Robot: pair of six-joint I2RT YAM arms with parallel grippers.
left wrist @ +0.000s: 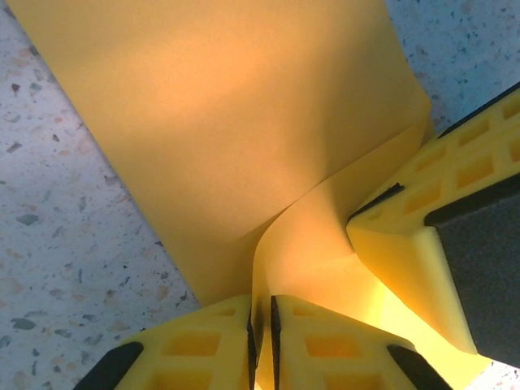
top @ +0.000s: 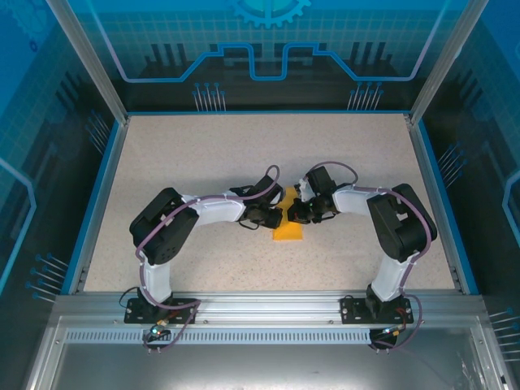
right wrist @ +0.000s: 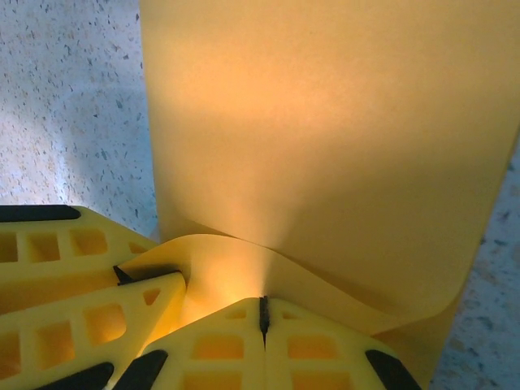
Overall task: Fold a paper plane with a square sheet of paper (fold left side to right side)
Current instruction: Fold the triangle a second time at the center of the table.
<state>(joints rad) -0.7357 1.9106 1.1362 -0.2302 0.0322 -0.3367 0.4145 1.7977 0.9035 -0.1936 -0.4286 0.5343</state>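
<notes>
The square sheet of paper [top: 287,231], plain orange-yellow, lies on the speckled table between both grippers. One side of it is lifted and curls over the flat part [left wrist: 227,122]. My left gripper [left wrist: 262,302] stands slightly open, and the raised paper edge runs into the narrow gap between its pads. My right gripper [right wrist: 262,313] is shut on the raised flap [right wrist: 236,260], its pads meeting in a thin dark line. Its fingers [left wrist: 422,236] show close by in the left wrist view. In the top view the left gripper [top: 272,214] and right gripper [top: 302,213] face each other across the paper. The paper plane is not finished yet.
The speckled table [top: 203,154] is bounded by a blue rim [top: 104,179] and see-through walls. An aluminium rail [top: 260,302] with both arm bases runs along the near edge. Bare table surface [right wrist: 73,106] lies beside the paper.
</notes>
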